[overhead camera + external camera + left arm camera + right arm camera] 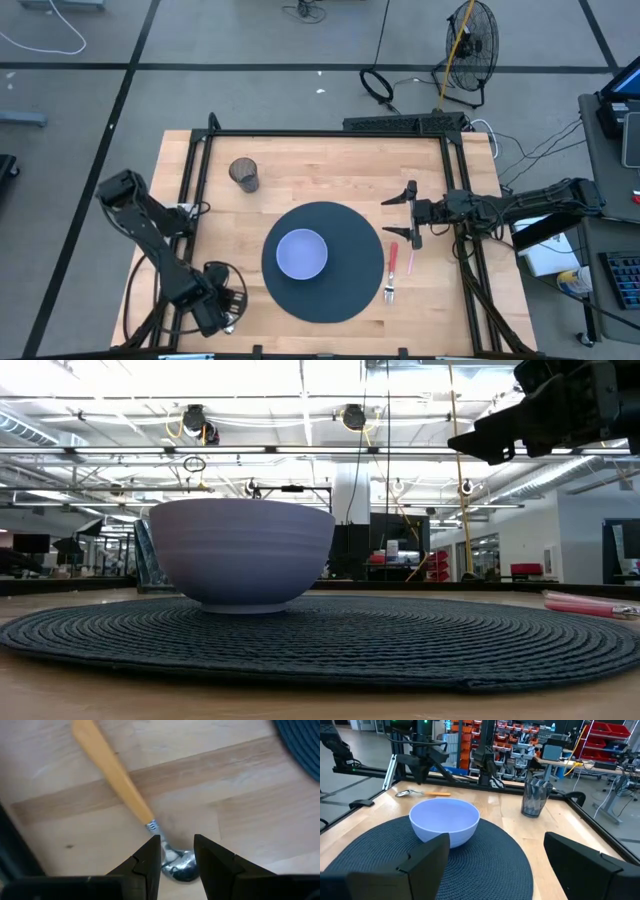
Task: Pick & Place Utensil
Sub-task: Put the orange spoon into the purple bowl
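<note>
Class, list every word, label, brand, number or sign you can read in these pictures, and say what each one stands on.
None can be read.
The bowl, mat, spoon, fork and cup show no lettering.
Shelf bins in the room behind the table: too small and blurred to read.

A spoon (125, 795) with a yellow-orange handle and a shiny metal bowl lies flat on the wooden counter (240, 810), near the dark woven placemat (322, 262). A pale lavender bowl (301, 253) stands upright on that mat. A fork (390, 275) with a red handle lies beside the mat's opposite edge.
</note>
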{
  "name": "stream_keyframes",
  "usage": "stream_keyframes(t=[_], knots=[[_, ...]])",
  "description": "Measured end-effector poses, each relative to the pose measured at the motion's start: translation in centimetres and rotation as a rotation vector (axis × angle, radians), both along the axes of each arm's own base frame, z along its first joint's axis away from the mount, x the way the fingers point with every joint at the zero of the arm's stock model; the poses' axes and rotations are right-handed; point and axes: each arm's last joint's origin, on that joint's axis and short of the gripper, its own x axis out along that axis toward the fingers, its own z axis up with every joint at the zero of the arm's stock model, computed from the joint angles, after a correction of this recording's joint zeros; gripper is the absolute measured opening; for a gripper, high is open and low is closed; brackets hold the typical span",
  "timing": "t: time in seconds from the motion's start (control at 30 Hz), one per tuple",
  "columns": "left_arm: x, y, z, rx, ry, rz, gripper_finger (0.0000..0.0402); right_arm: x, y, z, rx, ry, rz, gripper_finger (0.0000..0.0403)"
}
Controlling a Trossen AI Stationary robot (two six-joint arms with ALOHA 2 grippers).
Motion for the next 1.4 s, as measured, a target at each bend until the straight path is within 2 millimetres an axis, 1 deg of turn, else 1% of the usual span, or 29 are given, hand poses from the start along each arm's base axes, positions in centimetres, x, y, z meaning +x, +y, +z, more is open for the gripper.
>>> stream_keyframes(t=[0.1, 0.23, 0.43, 0.53, 0.87, 1.2, 1.4], knots=[[0.3, 0.0, -0.6, 0.024, 0.019, -0.02, 0.012, 0.0, 0.0, 0.0, -0.002, 0.005, 0.001, 0.0318], [0.4, 0.1, -1.5, 0.041, 0.093, -0.019, 0.012, 0.0, 0.0, -0.2, -0.005, 0.019, 0.001, 0.0318], [0.4, 0.2, -1.6, 0.053, 0.11, -0.015, 0.012, 0.0, 0.0, -0.2, -0.005, 0.02, 0.003, 0.0318], [0.3, 0.5, -1.7, 0.077, 0.121, -0.009, 0.012, 0.0, 0.0, -0.2, -0.005, 0.021, 0.003, 0.0318], [-0.6, 1.6, -3.3, 0.124, 0.158, 0.03, 0.012, 0.0, 0.0, -0.3, -0.002, 0.027, 0.003, 0.0318], [-0.8, 1.9, -5.6, 0.043, 0.085, 0.035, 0.012, 0.0, 0.0, -0.3, -0.002, 0.027, 0.003, 0.0318], [-0.9, 2.0, -5.8, 0.045, 0.087, 0.023, 0.012, 0.0, 0.0, -0.3, 0.002, 0.028, 0.003, 0.0318]])
